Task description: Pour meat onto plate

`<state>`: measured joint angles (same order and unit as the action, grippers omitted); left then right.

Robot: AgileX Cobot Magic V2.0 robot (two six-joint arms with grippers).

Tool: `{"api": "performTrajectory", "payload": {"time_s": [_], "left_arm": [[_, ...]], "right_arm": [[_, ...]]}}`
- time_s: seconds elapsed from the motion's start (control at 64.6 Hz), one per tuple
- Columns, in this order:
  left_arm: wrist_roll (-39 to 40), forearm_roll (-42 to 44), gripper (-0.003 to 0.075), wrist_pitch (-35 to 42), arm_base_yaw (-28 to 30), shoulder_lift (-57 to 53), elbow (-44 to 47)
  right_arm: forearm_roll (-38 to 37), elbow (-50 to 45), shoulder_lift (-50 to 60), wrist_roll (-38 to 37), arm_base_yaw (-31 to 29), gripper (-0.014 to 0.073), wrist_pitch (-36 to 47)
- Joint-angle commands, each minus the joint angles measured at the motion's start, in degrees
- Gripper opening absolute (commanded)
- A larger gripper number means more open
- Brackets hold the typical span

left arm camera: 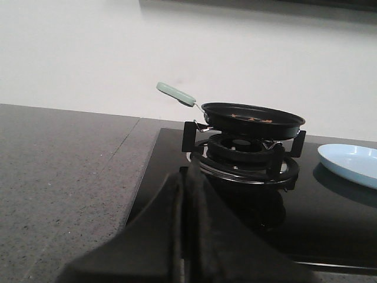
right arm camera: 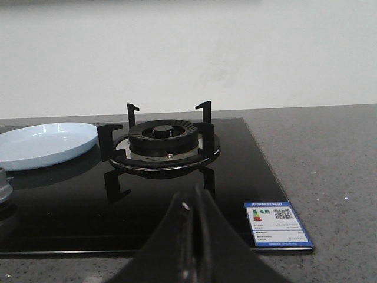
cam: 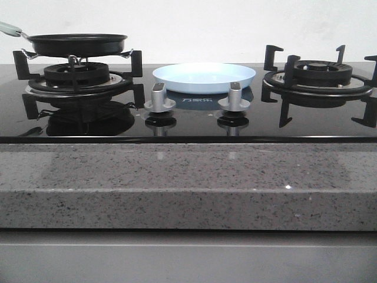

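1. On the left burner point(cam: 76, 75) sits the black pan point(cam: 78, 43); the front view hides its contents
2. Only the left wrist view shows the meat point(left arm camera: 250, 118) inside
3. Between the burners, the plate point(cam: 204, 77) lies bare
4. Left gripper point(left arm camera: 187, 236) and right gripper point(right arm camera: 195, 242): fingers pressed together, holding nothing

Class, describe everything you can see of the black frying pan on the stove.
The frying pan is round, shallow and black, seemingly non-stick metal, with a pale green handle angled up and away on a thin metal stem. It sits level on the left burner's black grate, left of the plate. Tan bits of meat lie inside. Nothing grips it.
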<state>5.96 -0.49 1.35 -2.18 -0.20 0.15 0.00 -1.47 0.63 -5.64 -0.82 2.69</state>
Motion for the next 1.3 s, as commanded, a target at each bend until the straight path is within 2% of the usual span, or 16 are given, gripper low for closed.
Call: {"api": "performTrajectory", "payload": {"time_s": [0.0, 0.759, 0.976, 1.099, 1.285], "left_arm": [[0.3, -0.4, -0.002, 4.6, -0.4, -1.0, 0.4], [0.3, -0.4, -0.002, 4.6, -0.4, -1.0, 0.4], [0.3, -0.4, -0.002, 7.5, -0.4, -0.9, -0.6], [0.3, -0.4, -0.002, 5.4, -0.4, -0.8, -6.1], [0.3, -0.4, -0.002, -3.8, -0.4, 0.9, -17.1]], "right_arm": [[-0.7, 0.3, 1.0, 0.2, -0.4, -0.0115, 5.0], [-0.7, 0.3, 1.0, 0.2, -0.4, -0.0115, 5.7], [-0.6, 0.9, 0.9, 0.2, -0.4, -0.0115, 8.2], [-0.6, 6.6, 0.9, 0.2, -0.4, -0.0115, 2.4], [-0.7, 19.3, -2.4, 0.4, -0.4, -0.0115, -11.1]]}}
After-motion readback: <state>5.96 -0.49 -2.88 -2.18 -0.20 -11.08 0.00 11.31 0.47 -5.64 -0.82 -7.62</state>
